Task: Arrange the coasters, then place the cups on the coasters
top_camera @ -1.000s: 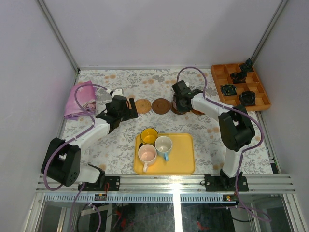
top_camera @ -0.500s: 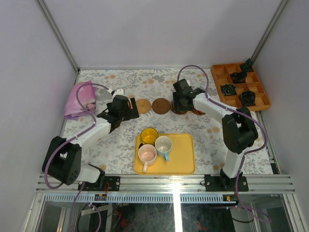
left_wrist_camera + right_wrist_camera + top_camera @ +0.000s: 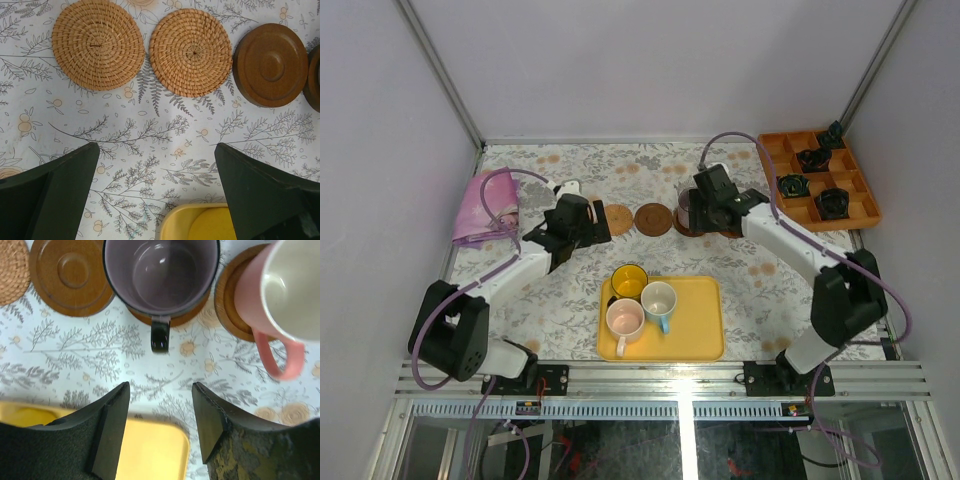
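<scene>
Backing the right claw [image 3: 161, 388] off the purple-grey cup [image 3: 160, 270], jaws freshly sprung apart and empty; leaves it parked on a dark coaster [image 3: 187, 316] dead ahead of the claw. Holding the left claw [image 3: 156, 147] wide open. Means two down, three to go.

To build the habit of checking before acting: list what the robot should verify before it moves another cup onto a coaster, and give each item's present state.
1. Right claw open and off the purple-grey cup: ok.
2. Purple-grey cup upright on a dark coaster: ok.
3. Salmon cup on its own coaster: ok.
4. Bare coasters for the rest: ok; two woven coasters and one wooden coaster.
5. Left claw open and empty: ok.
6. All cups on coasters: not ok; the yellow cup, white-and-blue cup and pale pink cup stand on the yellow tray.
</scene>
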Controlling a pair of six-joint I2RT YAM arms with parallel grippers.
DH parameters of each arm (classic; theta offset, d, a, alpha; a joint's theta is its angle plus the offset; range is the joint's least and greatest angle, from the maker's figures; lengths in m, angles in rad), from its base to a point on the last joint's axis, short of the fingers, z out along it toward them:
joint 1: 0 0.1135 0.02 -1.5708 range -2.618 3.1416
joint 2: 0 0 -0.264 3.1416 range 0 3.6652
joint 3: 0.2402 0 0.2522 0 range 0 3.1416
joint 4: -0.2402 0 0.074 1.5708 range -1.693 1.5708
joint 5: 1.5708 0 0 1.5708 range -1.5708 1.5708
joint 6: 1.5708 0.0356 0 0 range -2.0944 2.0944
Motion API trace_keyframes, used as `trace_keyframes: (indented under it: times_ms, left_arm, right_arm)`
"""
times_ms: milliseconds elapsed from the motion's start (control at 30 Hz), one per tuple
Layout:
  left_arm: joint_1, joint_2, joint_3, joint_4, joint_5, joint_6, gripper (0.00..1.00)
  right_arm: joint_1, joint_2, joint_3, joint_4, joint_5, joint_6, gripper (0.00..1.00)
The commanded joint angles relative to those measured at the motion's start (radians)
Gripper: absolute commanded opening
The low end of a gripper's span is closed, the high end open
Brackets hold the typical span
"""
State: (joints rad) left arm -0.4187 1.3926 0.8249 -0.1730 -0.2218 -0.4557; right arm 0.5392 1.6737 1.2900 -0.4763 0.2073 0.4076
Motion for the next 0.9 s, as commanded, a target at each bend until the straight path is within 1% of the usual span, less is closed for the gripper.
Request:
trace_keyframes:
  times_ms: [0, 133, 233, 367, 433, 533, 700, 867]
  left_arm:
    - [-0.011, 0.013, 0.046, 0.01, -0.024, 0.016, 1.0]
    - [-0.014, 0.017, 0.053, 0.01, -0.021, 0.017, 1.0]
    - [-0.017, 0.019, 0.056, 0.01, -0.013, 0.012, 1.0]
    - [-0.019, 0.02, 0.06, 0.001, -0.013, -0.006, 1.0]
    - [-0.019, 0.031, 0.069, -0.01, -0.013, -0.017, 1.0]
    - [-0.023, 0.051, 0.085, -0.037, -0.016, -0.027, 1.0]
    - [-0.043, 0.043, 0.082, -0.062, -0.011, -0.027, 1.0]
    - [-0.054, -0.013, 0.02, -0.062, -0.037, -0.048, 1.0]
  right_arm:
    - [0.027, -0.177, -0.065, -0.024, -0.001, -0.019, 0.6]
    - [0.083, -0.287, -0.116, -0.064, -0.002, -0.055, 0.61]
    - [0.15, -0.351, -0.166, -0.089, -0.05, -0.079, 0.61]
    - [0.208, -0.408, -0.204, -0.137, -0.117, -0.071, 0.62]
    - [0.226, -0.43, -0.213, -0.157, -0.137, -0.063, 0.66]
    - [0.238, -0.448, -0.208, -0.195, -0.183, -0.067, 0.81]
    - [0.281, -0.469, -0.217, -0.205, -0.296, -0.049, 0.84]
    - [0.371, -0.438, -0.22, -0.206, -0.305, -0.014, 0.84]
